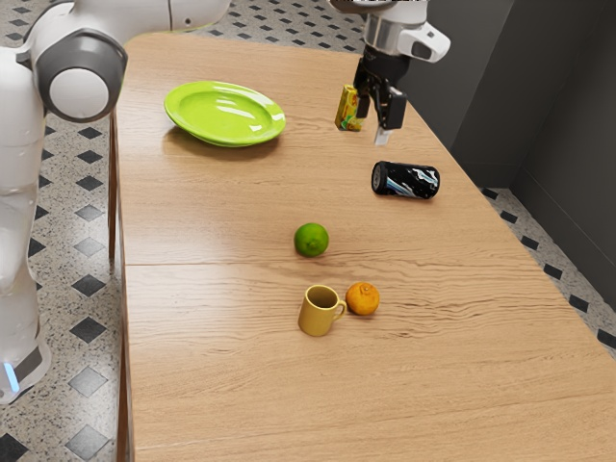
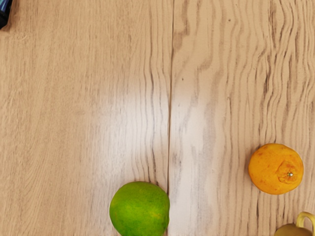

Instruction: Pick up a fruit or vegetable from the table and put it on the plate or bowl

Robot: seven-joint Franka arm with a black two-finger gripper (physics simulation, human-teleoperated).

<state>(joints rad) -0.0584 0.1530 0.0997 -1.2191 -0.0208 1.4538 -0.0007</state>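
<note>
My gripper (image 1: 376,123) hangs open and empty above the table (image 1: 481,375) near the juice carton (image 1: 346,108); lime (image 1: 311,239) sits mid-table, orange (image 1: 363,298) just beside the yellow mug (image 1: 319,311); green plate (image 1: 223,113) lies well apart from both

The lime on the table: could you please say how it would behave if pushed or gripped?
The lime looks round and rests free on the flat table, so a push would probably roll it. Its skin looks smooth, so an off-centre grip might slip. No bigger than the mug, it is likely light.
</note>
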